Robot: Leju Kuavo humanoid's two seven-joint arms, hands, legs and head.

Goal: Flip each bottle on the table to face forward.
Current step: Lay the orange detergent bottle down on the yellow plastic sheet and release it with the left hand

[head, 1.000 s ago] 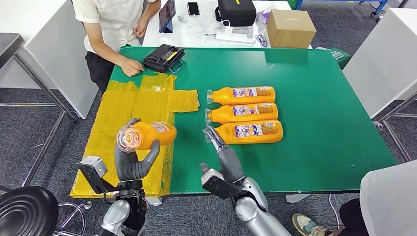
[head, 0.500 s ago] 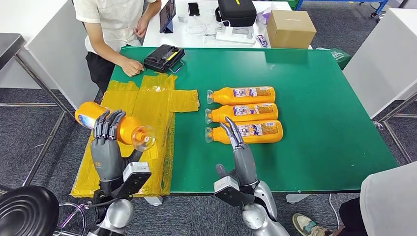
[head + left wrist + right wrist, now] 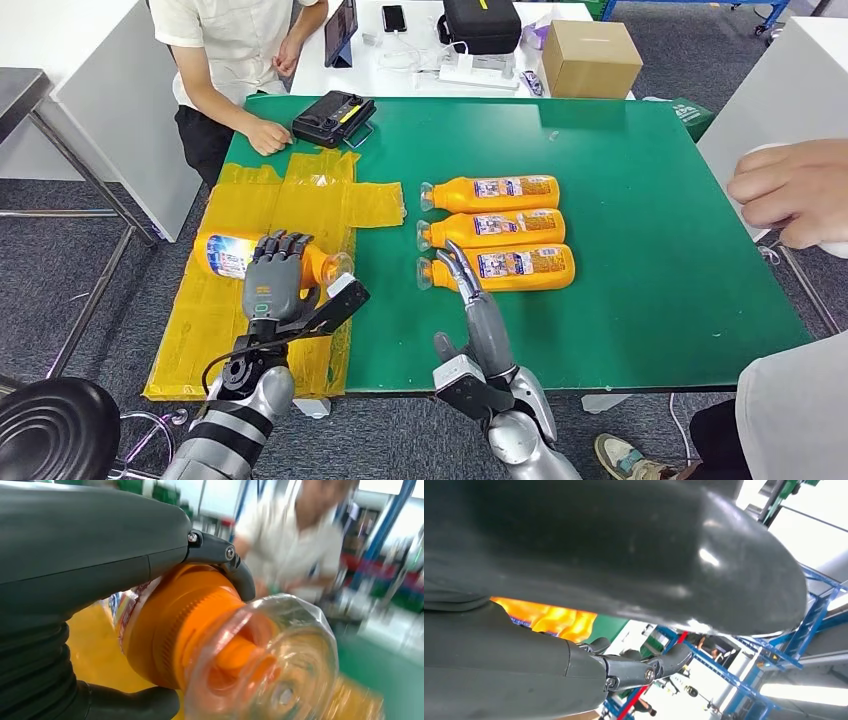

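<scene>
My left hand [image 3: 272, 285] grips an orange bottle [image 3: 228, 254] with a clear cap [image 3: 341, 267], held level over the yellow sheet [image 3: 300, 200], cap toward the table's middle. The left wrist view shows the same bottle [image 3: 165, 625] and its clear cap [image 3: 270, 655] close up, with my fingers [image 3: 220, 555] wrapped round its neck. Three more orange bottles lie side by side on the green table [image 3: 620, 180], labels up: far [image 3: 495, 192], middle [image 3: 492, 228], near [image 3: 500, 268]. My right hand [image 3: 470, 295] is stretched out flat, fingertips at the near bottle's cap end, holding nothing.
A person sits at the far left corner with a hand [image 3: 266, 135] on the table beside a black device [image 3: 332, 117]. Another person's hand [image 3: 790, 190] comes in over the right edge. A cardboard box [image 3: 590, 57] and black bag [image 3: 481, 24] stand beyond the table.
My left hand has turned the bottle over and lowered it toward the yellow sheet, cap now pointing right. A person's hand has come in at the right edge. My right hand rose and shifted a little sideways.
</scene>
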